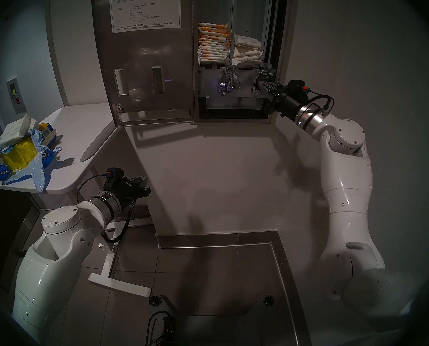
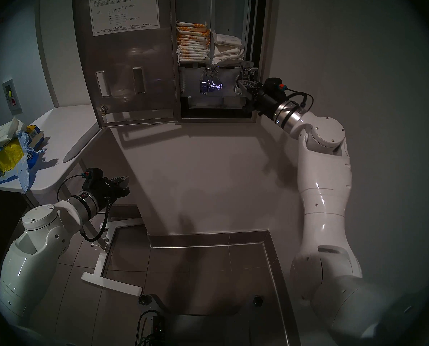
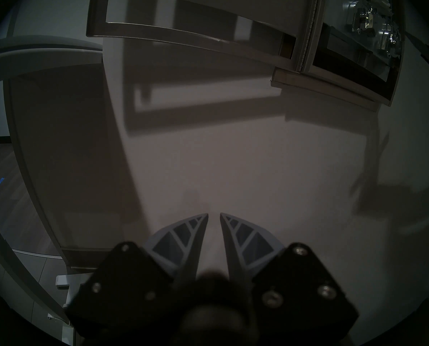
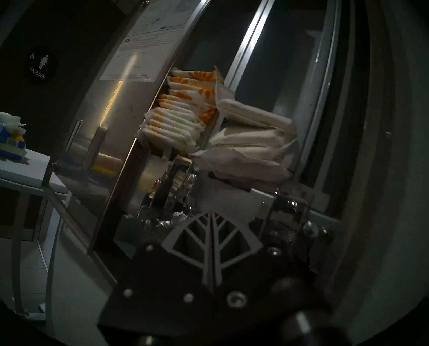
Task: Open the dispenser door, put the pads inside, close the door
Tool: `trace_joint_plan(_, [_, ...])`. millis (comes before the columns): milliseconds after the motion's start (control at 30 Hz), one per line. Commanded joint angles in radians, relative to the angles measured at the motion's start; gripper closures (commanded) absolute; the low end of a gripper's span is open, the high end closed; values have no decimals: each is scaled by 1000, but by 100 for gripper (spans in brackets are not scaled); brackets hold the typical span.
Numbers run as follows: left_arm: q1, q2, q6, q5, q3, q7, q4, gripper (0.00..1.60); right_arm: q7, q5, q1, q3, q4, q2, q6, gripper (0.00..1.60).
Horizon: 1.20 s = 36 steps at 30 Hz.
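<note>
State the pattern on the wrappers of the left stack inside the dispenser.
Orange-yellow flower print on white wrappers; clearest in the right wrist view.

The dispenser door point(image 1: 143, 70) hangs swung wide open, its brushed-steel inner face outward, hinged along its three-o'clock edge. A white instruction sheet point(image 1: 144, 8) covers its twelve-o'clock end; two rectangular slots sit mid-panel. The plain white pads point(image 1: 247, 51) lie stacked flat and crinkled in the cabinet's right-hand column, at three o'clock of the orange-printed stack. More white pads point(image 1: 17, 129) rest atop the opened packaging at nine o'clock.
</note>
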Motion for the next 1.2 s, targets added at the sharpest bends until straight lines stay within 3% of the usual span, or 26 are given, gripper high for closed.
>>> trace_joint_plan(0, [-21, 1, -12, -3, -17, -2, -24, 90, 25, 45, -78, 53, -114, 6, 41, 160])
trace_joint_plan(333, [-20, -2, -13, -3, -19, -4, -26, 90, -9, 26, -170, 83, -227, -38, 101, 160])
trace_joint_plan(833, [-19, -5, -13, -2, -22, -7, -27, 90, -138, -62, -338, 116, -413, -112, 225, 160])
trace_joint_plan(1167, [-19, -6, -13, -1, -23, -9, -28, 90, -196, -117, -397, 125, -510, -146, 299, 160])
